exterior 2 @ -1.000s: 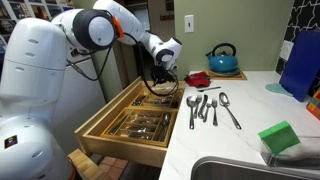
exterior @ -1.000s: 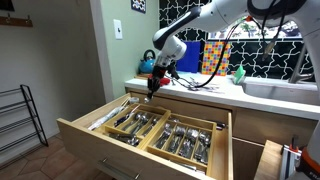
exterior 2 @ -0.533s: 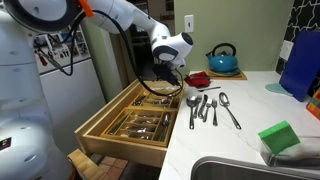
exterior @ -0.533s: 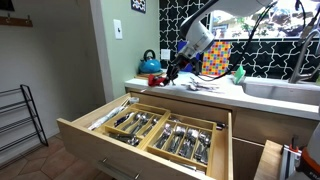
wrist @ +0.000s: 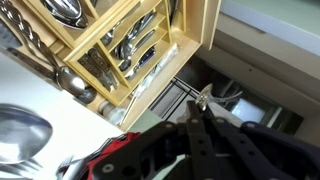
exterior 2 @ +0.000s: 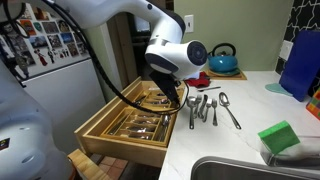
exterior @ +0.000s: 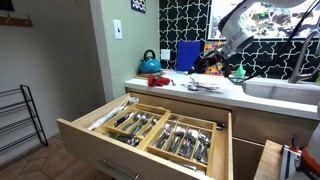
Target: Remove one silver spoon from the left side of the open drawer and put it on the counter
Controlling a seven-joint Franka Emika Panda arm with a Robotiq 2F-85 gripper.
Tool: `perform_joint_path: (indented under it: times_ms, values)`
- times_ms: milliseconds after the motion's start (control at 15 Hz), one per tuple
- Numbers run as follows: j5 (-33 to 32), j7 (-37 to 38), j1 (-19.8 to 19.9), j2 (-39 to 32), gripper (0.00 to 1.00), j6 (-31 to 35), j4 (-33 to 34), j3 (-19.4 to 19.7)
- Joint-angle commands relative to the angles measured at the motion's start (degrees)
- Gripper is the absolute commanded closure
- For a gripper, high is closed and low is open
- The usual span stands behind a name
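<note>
A: Far left, the drawer [exterior 2: 118, 150] stands wide open. It's pale wood, boxy and deep, with divider trays packed with shiny cutlery [exterior 2: 140, 125].

B: That's my first worry. It juts out under the arm, and a low swing could clip its wall or rattle the trays.

A: Next comes the hand [wrist: 202, 108], up above the drawer's right side. In the wrist view its dark fingers are pressed together, and I see something thin and shiny between them.

B: A spoon, I'd judge. So where are the others?

A: Just right of the drawer, a cluster of spoons [exterior 2: 205, 107] lies flat on the table [exterior 2: 225, 140], bowls far and handles near. I can't tell if any came from the drawer.

B: Polished steel on a smooth white top will slide at a touch. The table's front edge is rounded, so it wouldn't stop them. One brush from the arm and a spoon skids off, or back into the drawer.

A: Further right, at the far wall, there's a glossy blue kettle [exterior 2: 222, 58], round-bodied. Nearer us is a green sponge [exterior 2: 279, 137], soft and blocky.

B: Both sit well clear of the spoons, so there's little risk.

A: Near right, the sink [exterior 2: 255, 168] dips into the table.

B: That's another spot a sliding spoon could drop into.
</note>
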State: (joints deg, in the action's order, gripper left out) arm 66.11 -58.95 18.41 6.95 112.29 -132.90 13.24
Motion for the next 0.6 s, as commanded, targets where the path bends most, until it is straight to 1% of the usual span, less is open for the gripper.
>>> perform_joint_path:
  times_ms: [0,133,200,533]
  values:
    - [4.9,1.2,1.4,4.8,0.96,0.7,-6.4,4.5]
    - [6.3,2.2,1.9,5.9,0.96,2.4,-8.1,5.5]
    - [3.9,1.0,1.3,3.3,0.95,0.4,-4.9,5.4]
    - [4.8,1.7,1.8,4.6,0.95,1.1,-6.7,5.9]
